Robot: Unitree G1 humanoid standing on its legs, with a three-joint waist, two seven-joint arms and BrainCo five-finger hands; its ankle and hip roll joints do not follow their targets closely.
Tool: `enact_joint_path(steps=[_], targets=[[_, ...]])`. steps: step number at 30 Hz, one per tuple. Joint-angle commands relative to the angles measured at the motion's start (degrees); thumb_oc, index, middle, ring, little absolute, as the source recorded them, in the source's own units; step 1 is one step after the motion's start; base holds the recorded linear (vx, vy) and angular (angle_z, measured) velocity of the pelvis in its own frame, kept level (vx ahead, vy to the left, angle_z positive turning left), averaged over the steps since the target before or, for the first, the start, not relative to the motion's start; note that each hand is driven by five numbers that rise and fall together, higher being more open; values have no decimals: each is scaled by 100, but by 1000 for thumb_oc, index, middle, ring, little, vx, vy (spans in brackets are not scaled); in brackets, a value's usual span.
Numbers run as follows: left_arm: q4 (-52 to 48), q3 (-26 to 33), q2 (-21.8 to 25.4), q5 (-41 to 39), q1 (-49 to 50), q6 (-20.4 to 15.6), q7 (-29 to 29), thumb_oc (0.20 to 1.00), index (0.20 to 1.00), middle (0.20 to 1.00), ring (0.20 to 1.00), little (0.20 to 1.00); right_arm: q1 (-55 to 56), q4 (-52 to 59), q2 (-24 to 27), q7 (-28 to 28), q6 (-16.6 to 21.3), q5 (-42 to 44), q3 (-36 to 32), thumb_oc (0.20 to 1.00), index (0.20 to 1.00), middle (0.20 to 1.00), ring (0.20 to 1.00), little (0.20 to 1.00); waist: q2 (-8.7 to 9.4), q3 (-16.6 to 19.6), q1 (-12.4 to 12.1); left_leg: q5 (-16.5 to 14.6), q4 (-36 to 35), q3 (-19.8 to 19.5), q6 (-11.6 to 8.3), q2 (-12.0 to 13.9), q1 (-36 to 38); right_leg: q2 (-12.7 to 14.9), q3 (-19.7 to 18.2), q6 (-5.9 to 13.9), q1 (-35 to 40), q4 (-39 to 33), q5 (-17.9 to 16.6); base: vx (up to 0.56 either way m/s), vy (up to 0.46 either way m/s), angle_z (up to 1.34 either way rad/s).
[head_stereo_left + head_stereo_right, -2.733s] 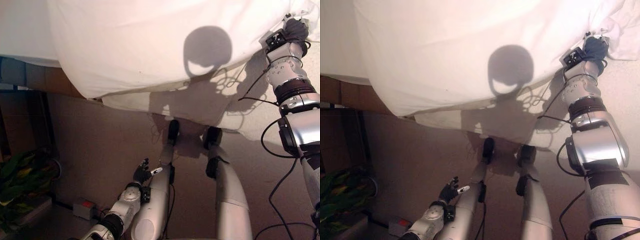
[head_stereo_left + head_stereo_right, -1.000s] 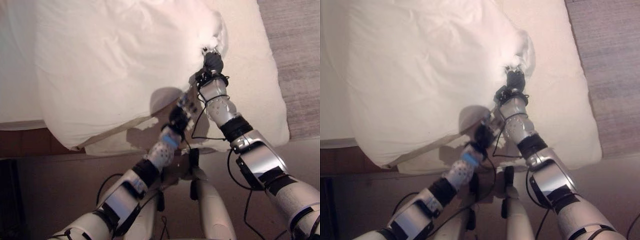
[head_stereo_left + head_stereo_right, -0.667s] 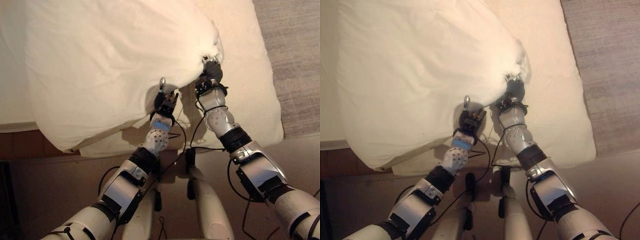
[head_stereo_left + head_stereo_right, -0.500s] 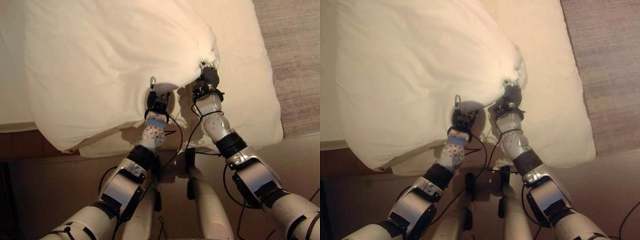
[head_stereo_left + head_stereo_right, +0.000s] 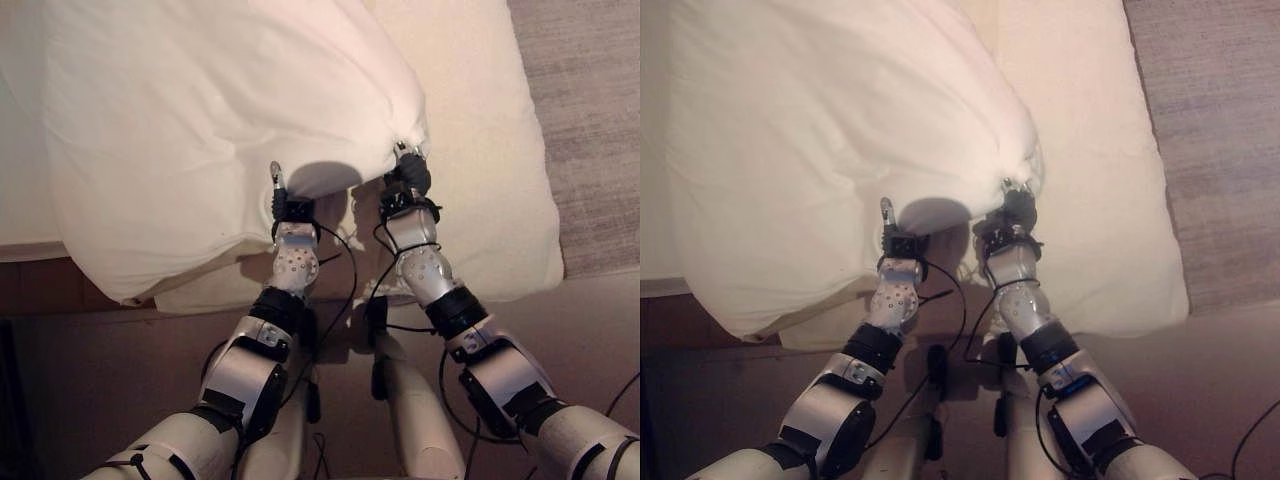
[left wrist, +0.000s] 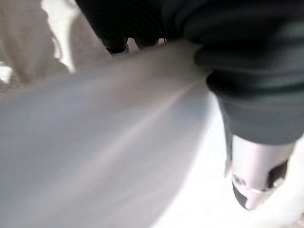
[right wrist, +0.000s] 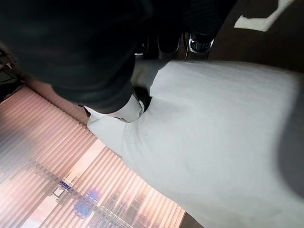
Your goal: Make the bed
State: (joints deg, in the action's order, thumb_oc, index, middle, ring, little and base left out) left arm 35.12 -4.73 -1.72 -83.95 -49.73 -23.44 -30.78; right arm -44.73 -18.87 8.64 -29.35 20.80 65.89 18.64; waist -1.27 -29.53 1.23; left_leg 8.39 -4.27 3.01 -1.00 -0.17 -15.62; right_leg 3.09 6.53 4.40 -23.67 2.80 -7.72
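White and puffy, the duvet (image 5: 220,120) lies across the bed's mattress (image 5: 490,180) from about 9 o'clock toward the middle of the head views, its long axis running roughly 10 o'clock to 4 o'clock, with one gathered corner ending at the centre. The right hand (image 5: 408,172) sits at that corner, at about 1 o'clock from the robot's body, and its own wrist view shows fingers (image 7: 199,42) curled over a fold of the white cloth, so it is clamped on the duvet. The left hand (image 5: 285,205) is just beside it at about 11 o'clock, tucked under the duvet's near edge; its wrist view shows cloth drawn taut between the fingers (image 6: 116,45) and the thumb (image 6: 256,183), which I judge to be a pinch on that same edge. Both hands are close together at the near edge, the right slightly farther out on the bed. Bare mattress stretches away toward 2 and 3 o'clock, so the spreading pull would likely go that way, and the right hand is the nearer one to it. At 2 o'clock beyond the bed lies a strip of grey carpet (image 5: 590,100).
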Motion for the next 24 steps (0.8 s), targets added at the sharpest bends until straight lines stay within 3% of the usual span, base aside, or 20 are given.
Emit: enact_joint_path(steps=[1, 15, 24], targets=[[253, 917, 1049, 733, 162, -833, -207, 1000, 1000, 1000, 1000, 1000, 635, 670, 315, -74, 1073, -458, -1170, 200, 200, 200, 200, 200, 414, 510, -88, -358, -53, 65, -58, -229, 181, 127, -47, 326, -43, 507, 200, 40, -4, 1], [503, 1669, 1702, 1260, 799, -869, -411, 1000, 1000, 1000, 1000, 1000, 1250, 590, 356, -12, 1139, -456, -1512, 200, 200, 200, 200, 200, 436, 622, -198, -481, 61, 102, -69, -245, 222, 167, 29, 327, 26, 581, 297, 14, 3, 1], [417, 1805, 1792, 1408, 895, -1013, -500, 1000, 1000, 1000, 1000, 1000, 1462, 475, 308, 19, 1158, -421, -1576, 200, 200, 200, 200, 200, 406, 619, -239, -481, 64, 94, -83, -253, 208, 198, 112, 324, 48, 574, 304, 2, 5, 1]])
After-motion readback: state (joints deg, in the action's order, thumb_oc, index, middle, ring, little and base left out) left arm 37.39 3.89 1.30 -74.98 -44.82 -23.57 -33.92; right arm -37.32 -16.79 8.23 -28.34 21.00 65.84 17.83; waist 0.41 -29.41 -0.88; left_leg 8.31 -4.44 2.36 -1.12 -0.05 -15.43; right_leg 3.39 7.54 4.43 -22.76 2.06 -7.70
